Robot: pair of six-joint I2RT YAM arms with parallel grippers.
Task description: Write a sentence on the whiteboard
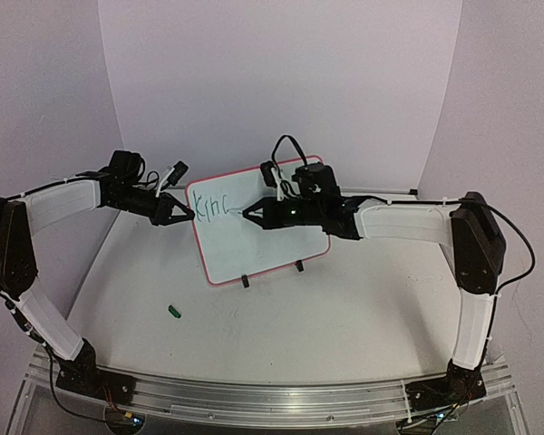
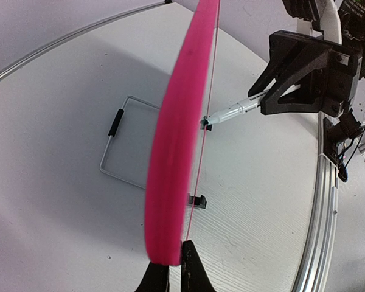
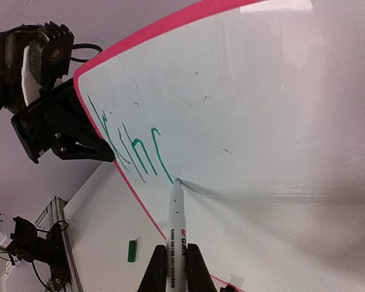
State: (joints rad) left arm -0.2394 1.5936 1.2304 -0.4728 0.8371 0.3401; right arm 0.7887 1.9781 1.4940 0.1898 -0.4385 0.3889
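- The right end effector [image 1: 254, 214] was clamped narrowly on a white plastic marker pen [image 3: 175, 222], whose tip touched the board face.
- The left end effector [image 2: 173, 264] pinched the left rim of the small, rounded, red-framed whiteboard [image 1: 272, 245].
- The board stood on two black feet, mid-way across the matt white worktop [image 1: 344, 317], with pale walls [image 1: 281, 82] behind.
- Thin green handwritten lettering [image 3: 134, 152] made one uneven row at its upper left corner.
- Plain white board lay right of and below the letters.
- A small green cap [image 1: 174, 312] lay well apart, front-left.
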